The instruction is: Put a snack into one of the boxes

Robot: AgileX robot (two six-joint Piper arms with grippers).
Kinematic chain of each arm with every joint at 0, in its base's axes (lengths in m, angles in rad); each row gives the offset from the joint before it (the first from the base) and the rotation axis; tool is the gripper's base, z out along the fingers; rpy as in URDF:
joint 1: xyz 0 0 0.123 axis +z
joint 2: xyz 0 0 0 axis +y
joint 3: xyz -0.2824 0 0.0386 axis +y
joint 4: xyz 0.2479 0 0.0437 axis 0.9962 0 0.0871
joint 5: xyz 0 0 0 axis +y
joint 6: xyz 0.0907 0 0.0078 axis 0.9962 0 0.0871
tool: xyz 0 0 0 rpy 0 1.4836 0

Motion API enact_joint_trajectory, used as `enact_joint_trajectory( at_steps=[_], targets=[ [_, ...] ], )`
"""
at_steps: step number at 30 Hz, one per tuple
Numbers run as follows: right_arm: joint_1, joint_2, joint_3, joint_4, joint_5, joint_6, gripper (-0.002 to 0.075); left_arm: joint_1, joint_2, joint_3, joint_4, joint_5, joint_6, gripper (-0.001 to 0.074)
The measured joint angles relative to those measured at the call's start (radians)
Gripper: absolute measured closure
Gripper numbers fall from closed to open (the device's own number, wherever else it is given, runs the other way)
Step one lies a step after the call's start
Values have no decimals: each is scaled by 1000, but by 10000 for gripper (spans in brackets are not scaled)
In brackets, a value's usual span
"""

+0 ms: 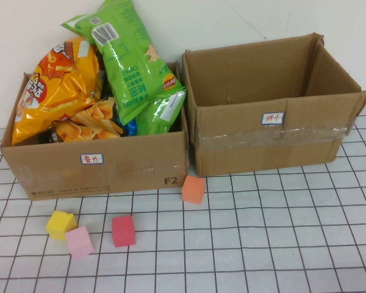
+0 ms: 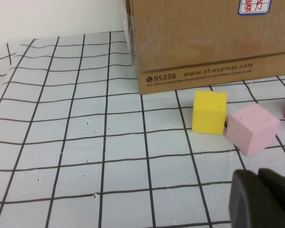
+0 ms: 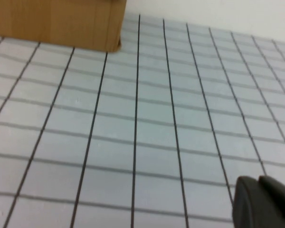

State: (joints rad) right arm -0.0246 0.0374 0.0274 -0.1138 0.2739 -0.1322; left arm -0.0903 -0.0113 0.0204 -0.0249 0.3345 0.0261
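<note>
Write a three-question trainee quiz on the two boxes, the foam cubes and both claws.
1. True or false: the right box is packed with snack bags.
2. Which cube sits nearest the gap between the boxes? A) yellow cube B) orange cube C) red cube
3. Fill in: the pink cube touches the ____ cube.

Key: 1 false; it looks empty, and the snack bags fill the left box. 2 B. 3 yellow.
Note: the left claw and right claw sit low over the grid mat, away from the snacks.
</note>
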Motion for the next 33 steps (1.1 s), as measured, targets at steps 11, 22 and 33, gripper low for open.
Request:
enact_joint_trajectory(
  at_steps=[11,22,33],
  targets=[
    [0,-2,0,63,57,-20,727,0,0,0,2,1,0,736],
    [0,-2,0,114,60,-57,727,0,0,0,2,1,0,736],
    [0,-32,0,104,68,-2,727,0,0,0,2,1,0,736]
  ],
)
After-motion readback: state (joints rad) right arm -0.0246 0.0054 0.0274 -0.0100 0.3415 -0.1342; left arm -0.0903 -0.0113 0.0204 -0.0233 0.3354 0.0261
